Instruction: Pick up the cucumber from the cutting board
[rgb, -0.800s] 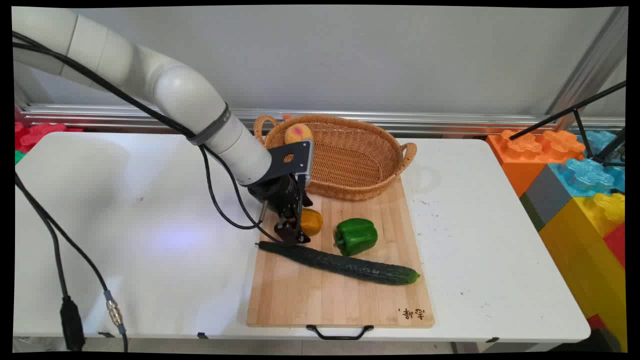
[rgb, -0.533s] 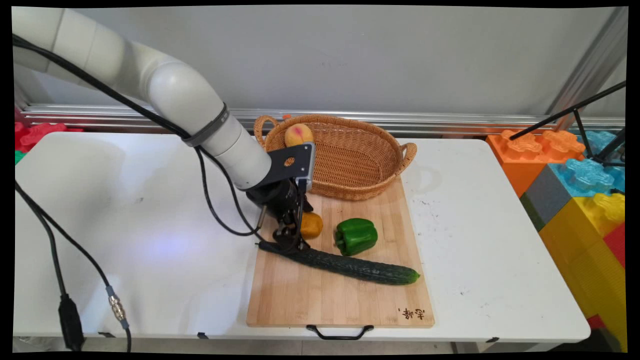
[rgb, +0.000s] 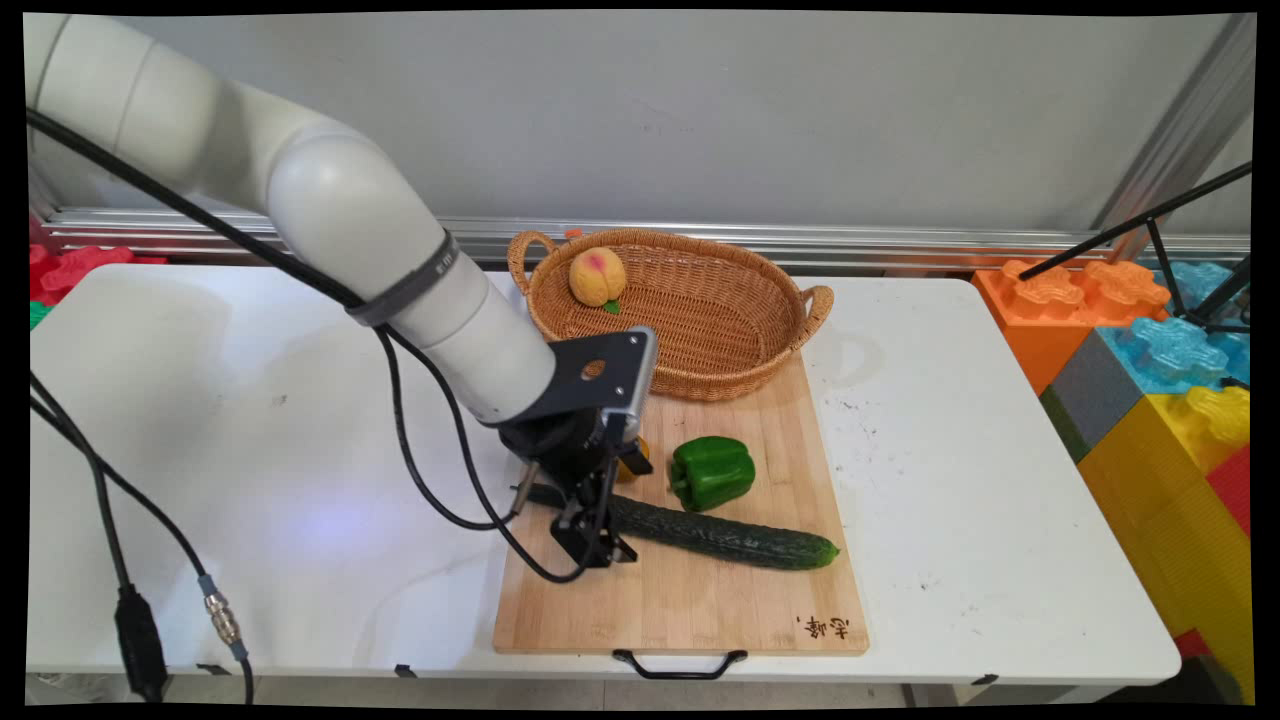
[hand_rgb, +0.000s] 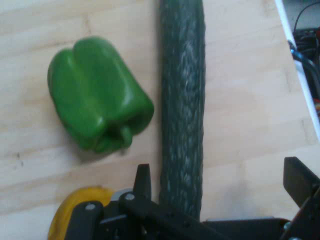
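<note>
**Tool straddles the cucumber's stem end, across its length**

The cucumber (rgb: 690, 530) lies on the wooden cutting board (rgb: 700, 610), its long axis running from the board's left edge, near the tool, down and rightward toward the board's right side. In the hand view the cucumber (hand_rgb: 182, 100) runs straight up the picture from between the two fingers, so the opening lies across its length, not along it. The tool (rgb: 592, 535) sits low over the cucumber's left end with its fingers spread: one fingertip (hand_rgb: 142, 181) shows on the pepper side of the cucumber and the other (hand_rgb: 300, 180) well off on the far side, neither visibly touching it. The gap is off centre, the cucumber lying close to the first finger.

Just beside the cucumber, on the basket side, is the green bell pepper (rgb: 711, 472), apart from it. A yellow-orange fruit (hand_rgb: 82, 207) lies partly hidden behind the tool. Beyond the board a wicker basket (rgb: 760, 330) holds a peach (rgb: 597, 276). All rest on the white surface (rgb: 950, 480).
</note>
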